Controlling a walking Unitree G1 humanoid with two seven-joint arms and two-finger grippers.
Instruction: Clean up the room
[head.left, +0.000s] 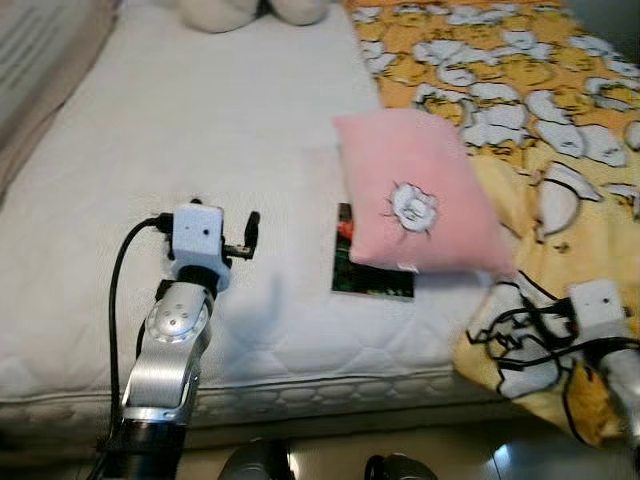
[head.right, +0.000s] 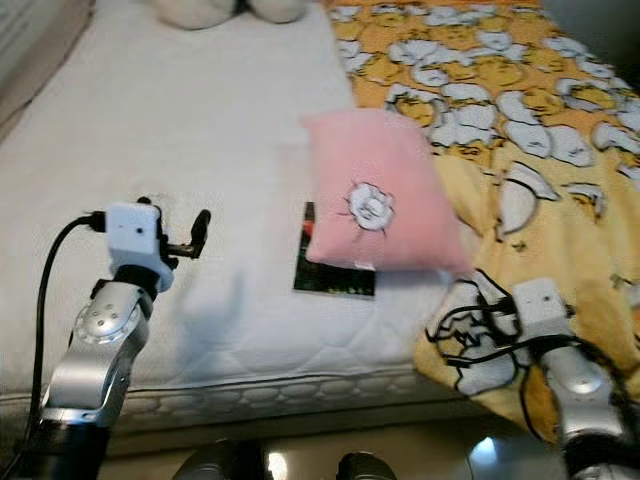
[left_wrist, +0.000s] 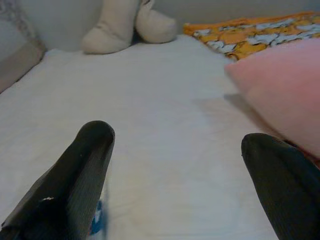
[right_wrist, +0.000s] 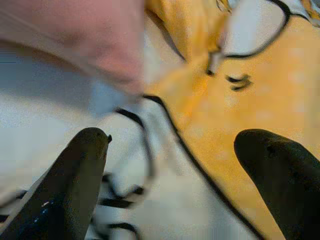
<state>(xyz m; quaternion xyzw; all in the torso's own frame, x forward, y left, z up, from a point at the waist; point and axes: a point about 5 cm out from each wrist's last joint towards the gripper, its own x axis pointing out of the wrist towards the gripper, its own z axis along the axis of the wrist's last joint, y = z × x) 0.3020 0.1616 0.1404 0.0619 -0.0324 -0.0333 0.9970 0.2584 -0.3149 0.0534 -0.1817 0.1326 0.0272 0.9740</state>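
The tidying looks barely begun: the pink pillow (head.left: 420, 195) lies askew mid-bed, half covering a dark book (head.left: 368, 268), with the yellow blanket (head.left: 560, 150) rumpled beside it. Left of the pillow, the left tool (left_wrist: 185, 175) hovers released; the right tool (right_wrist: 170, 170), spread and empty, hangs over the blanket.

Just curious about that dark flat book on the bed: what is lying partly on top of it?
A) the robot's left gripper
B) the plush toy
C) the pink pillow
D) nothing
C: the pink pillow covers the upper part of the dark book on the white mattress.
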